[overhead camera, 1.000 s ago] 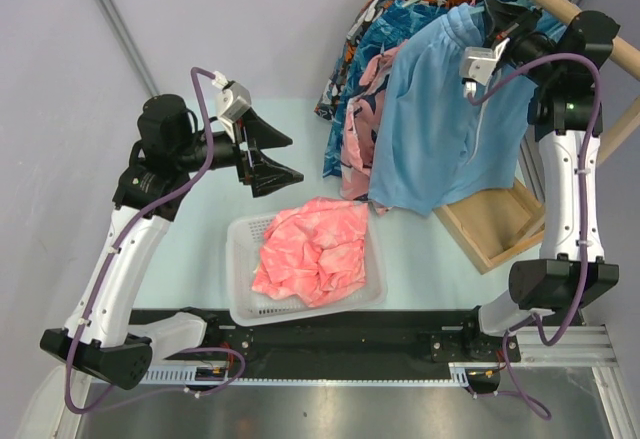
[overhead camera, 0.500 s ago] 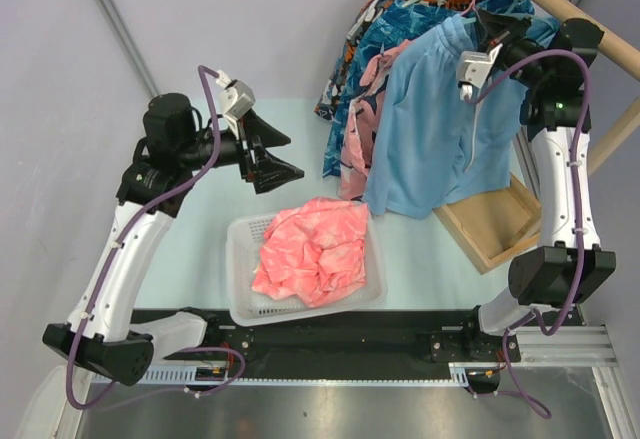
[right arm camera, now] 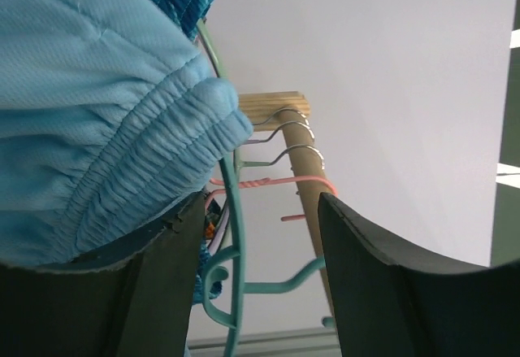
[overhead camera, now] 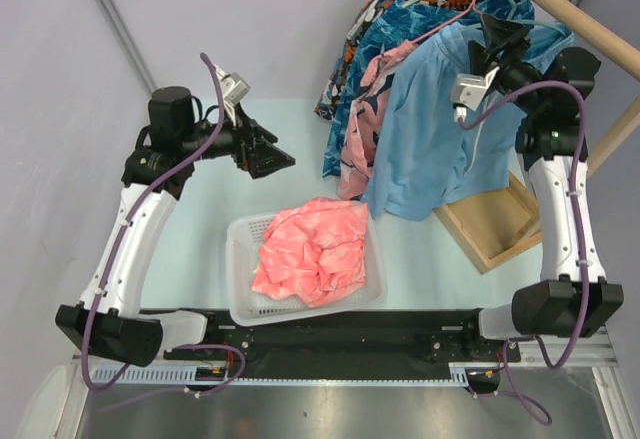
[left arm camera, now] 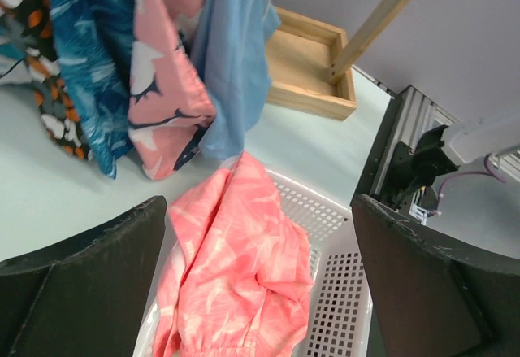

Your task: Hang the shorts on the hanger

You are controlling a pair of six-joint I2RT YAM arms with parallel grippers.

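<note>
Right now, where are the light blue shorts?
In the top view, the shorts hang at the far right on the hanger by the wooden rod, beside the pink printed shorts and next to the right gripper.

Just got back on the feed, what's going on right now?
The right gripper is up at the wooden rail, jaws apart around the teal hanger, with the blue shorts bunched against one finger. The left gripper hovers open over the table, near the basket of pink shorts.
</note>
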